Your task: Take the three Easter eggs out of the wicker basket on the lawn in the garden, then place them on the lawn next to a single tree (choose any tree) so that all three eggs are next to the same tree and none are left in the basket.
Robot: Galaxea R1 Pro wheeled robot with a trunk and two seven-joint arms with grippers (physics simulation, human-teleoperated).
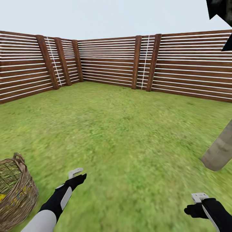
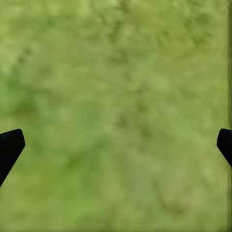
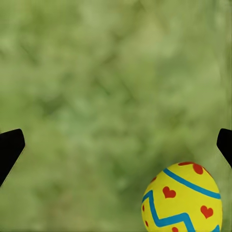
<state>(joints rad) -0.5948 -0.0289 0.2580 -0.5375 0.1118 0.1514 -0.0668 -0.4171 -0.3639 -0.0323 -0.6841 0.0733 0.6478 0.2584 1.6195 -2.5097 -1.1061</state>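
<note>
The wicker basket (image 1: 16,190) stands on the lawn (image 1: 122,135) at the lower left, with a bit of yellow showing through its weave at the picture's edge. To its right, my left gripper (image 1: 80,176) hangs open over bare grass, its black fingertips (image 2: 10,147) far apart. An Easter egg (image 3: 182,199), yellow with red hearts and blue zigzag bands, lies on the grass. My right gripper (image 3: 116,150) is open just above it, near the tree (image 1: 221,151) at the right; nothing sits between its fingers. That gripper (image 1: 192,208) is low at the right.
A brown slatted fence (image 1: 109,61) closes the garden at the back and on both sides. Dark leaf patches (image 1: 219,9) hang at the top right. Open grass stretches between basket, trunk and fence.
</note>
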